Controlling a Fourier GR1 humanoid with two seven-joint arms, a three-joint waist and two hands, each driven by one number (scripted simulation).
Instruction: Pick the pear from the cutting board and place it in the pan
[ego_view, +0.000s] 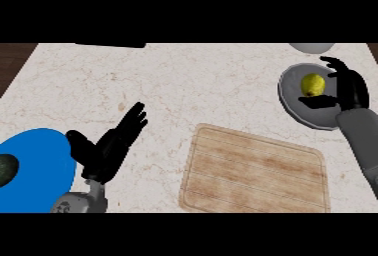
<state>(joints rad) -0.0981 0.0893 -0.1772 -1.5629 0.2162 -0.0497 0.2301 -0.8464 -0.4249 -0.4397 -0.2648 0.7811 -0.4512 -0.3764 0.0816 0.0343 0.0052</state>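
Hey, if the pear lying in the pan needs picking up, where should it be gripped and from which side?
Probably grip the pear round its wide middle, coming from above on the right, where the right hand is beside it. It lies in the pan, whose raised rim likely blocks a low sideways approach.

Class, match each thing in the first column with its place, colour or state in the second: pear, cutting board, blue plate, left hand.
Column one:
1. pear
2. cutting board
3. blue plate
4. left hand

Column two:
A. at the view's left edge, carrying a dark green fruit
B. pale wood, at the lower middle of the counter
C. open, fingers up, beside the plate
D. yellow, lying in the grey pan

Pairs: 1-D; 2-B; 3-A; 4-C.
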